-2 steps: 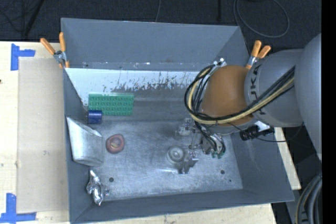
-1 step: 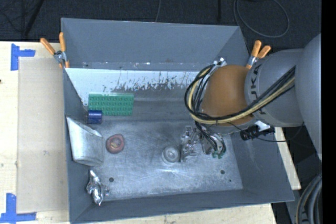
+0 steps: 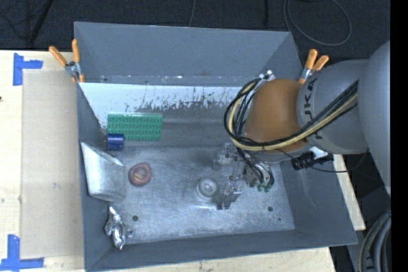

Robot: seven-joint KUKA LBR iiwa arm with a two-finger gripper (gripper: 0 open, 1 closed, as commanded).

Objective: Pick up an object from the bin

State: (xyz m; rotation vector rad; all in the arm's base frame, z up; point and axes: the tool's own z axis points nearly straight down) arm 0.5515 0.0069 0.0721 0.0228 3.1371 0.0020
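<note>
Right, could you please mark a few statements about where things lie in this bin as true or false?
1. A green studded plate lies at the left of the bin, with a small blue block beside it. True.
2. The reddish round thing lies right at the gripper. False: it lies well to the left; a pale round thing is nearest the gripper.
3. A crumpled silvery thing lies in the near left corner. True.
4. The green studded plate rests on the reddish round thing. False: they lie apart.

tool (image 3: 228, 193) low in bin (image 3: 185, 54), just right of clear round cap (image 3: 207, 188) | pink ring (image 3: 139, 174) further left | green studded plate (image 3: 134, 127), blue block (image 3: 115, 142) at back-left
</note>
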